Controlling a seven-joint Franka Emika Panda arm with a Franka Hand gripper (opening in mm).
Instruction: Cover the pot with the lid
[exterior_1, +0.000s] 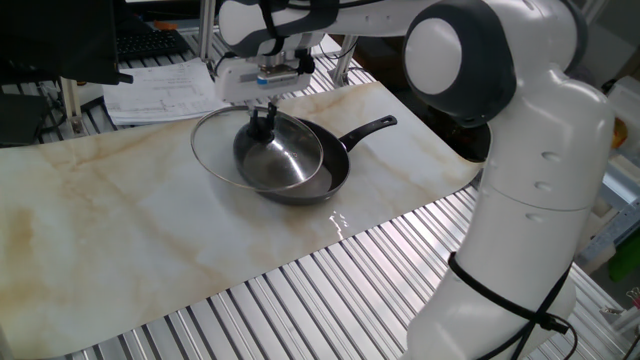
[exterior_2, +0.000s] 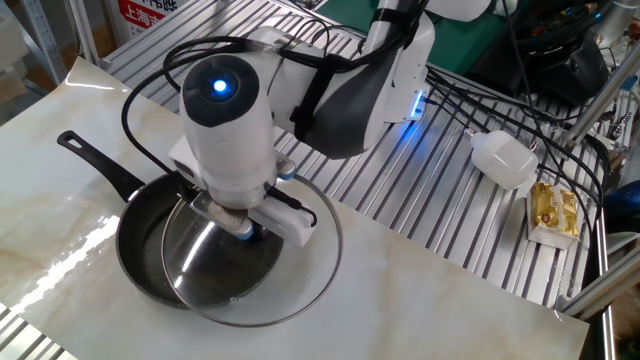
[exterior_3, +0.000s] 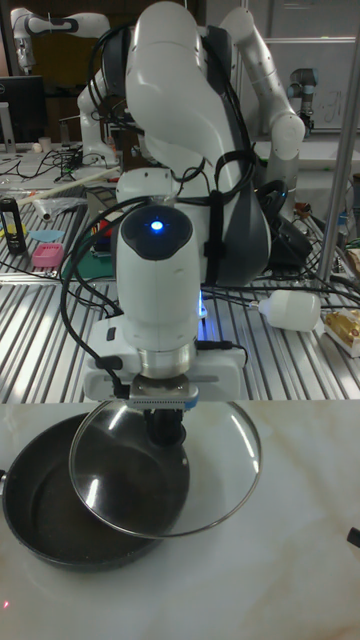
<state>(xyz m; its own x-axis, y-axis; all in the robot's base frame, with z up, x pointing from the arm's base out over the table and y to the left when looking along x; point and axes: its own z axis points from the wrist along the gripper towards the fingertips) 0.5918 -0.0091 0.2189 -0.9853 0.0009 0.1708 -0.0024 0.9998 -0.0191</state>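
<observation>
The pot (exterior_1: 338, 165) is a shallow black pan on the marble board, its long handle (exterior_1: 371, 127) pointing back right. My gripper (exterior_1: 262, 118) is shut on the black knob of the lid (exterior_1: 215, 150), a clear glass disc with a metal rim. The lid hangs slightly tilted just above the pot, shifted to one side so that only part of it overlaps the pot. In the tall fixed view the lid (exterior_3: 215, 470) covers the right half of the pot (exterior_3: 40, 500), under the gripper (exterior_3: 163, 425). The other fixed view shows the pot (exterior_2: 145, 240) and lid (exterior_2: 300, 260); the wrist hides the fingers there.
The marble board (exterior_1: 120, 230) lies on a slatted metal table (exterior_1: 330, 290). Papers (exterior_1: 150, 90) and a keyboard sit at the back left. A white plastic object (exterior_2: 505, 160), a snack packet (exterior_2: 553, 212) and cables (exterior_2: 470, 90) lie beyond the board.
</observation>
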